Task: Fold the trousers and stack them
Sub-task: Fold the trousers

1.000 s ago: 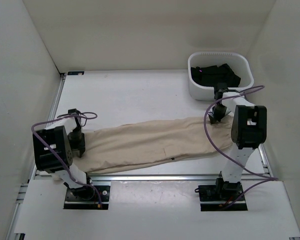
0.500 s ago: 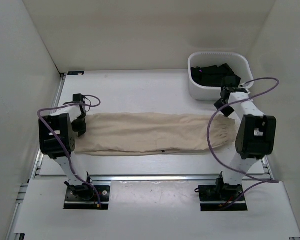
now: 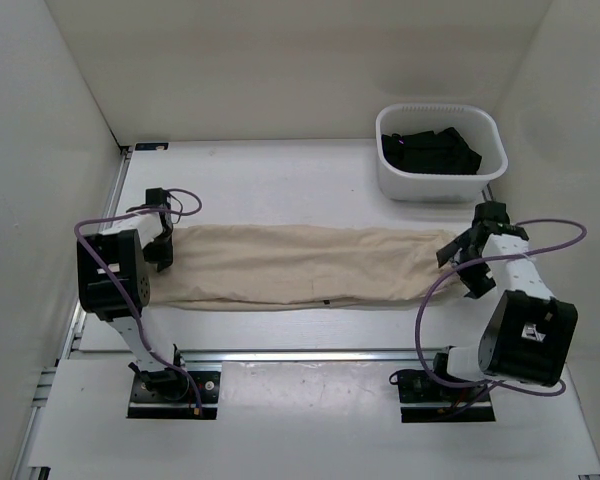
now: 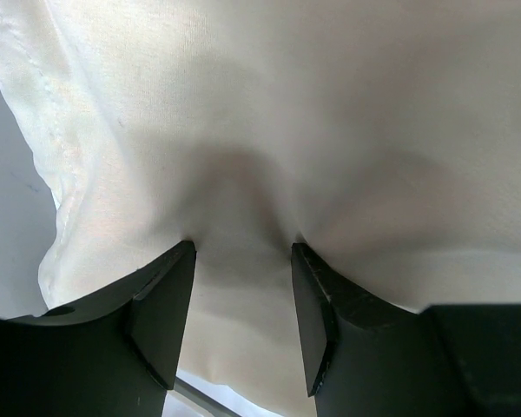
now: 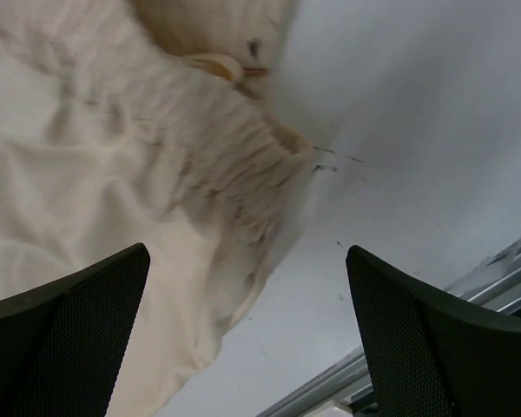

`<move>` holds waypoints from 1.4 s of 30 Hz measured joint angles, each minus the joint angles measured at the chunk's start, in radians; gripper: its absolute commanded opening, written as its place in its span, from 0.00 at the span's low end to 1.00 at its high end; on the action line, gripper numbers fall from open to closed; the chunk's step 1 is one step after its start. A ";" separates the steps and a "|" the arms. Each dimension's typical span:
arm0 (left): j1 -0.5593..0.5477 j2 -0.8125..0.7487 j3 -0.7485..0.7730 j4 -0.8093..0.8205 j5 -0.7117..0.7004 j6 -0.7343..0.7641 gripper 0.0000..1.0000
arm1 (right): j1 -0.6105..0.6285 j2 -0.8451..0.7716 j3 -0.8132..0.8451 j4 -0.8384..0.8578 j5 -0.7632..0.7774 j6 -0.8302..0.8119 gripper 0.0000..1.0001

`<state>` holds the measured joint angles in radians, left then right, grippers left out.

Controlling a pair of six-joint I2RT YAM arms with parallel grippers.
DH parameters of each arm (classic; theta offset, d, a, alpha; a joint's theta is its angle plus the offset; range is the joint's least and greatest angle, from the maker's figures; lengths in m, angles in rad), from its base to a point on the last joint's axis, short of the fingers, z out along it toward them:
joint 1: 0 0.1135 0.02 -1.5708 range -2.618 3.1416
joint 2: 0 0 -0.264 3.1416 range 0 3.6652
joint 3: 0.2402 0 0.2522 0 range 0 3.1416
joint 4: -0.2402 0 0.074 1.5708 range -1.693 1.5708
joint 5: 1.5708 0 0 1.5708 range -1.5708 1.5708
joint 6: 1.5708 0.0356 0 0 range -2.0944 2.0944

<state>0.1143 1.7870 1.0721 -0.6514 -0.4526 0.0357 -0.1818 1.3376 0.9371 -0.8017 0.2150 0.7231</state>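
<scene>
The white table [image 3: 280, 180] carries the trousers [image 3: 300, 265] as one long beige band running left to right across its middle, flat but wrinkled. The white basket [image 3: 490, 125] sits at the far right with a black garment [image 3: 430, 150] inside, well clear of the cloth.

The left gripper [image 3: 163, 252] is partly open over the fabric at the left end. The right gripper [image 3: 463, 268] hangs spread wide over the gathered waistband [image 5: 243, 148] at the right end, holding nothing.

With neither end held, I'd worry that a pull from the left drags the whole band and rumples it instead of folding it. The right claw could also close on just the top layer of the gathers, so the fold comes up crooked.
</scene>
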 measured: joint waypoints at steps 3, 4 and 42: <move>0.000 -0.008 -0.009 0.008 0.001 -0.002 0.60 | -0.044 0.043 -0.085 0.074 -0.065 0.023 0.99; 0.000 -0.012 -0.014 0.012 0.002 -0.002 0.60 | -0.051 0.052 -0.098 0.103 -0.083 0.031 0.99; -0.077 -0.058 -0.051 -0.165 0.108 -0.021 0.68 | 0.672 0.016 0.276 0.028 0.470 -0.071 0.00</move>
<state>0.0372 1.7290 1.0214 -0.8162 -0.3450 0.0143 0.4900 1.3533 1.2129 -0.7738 0.6849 0.6525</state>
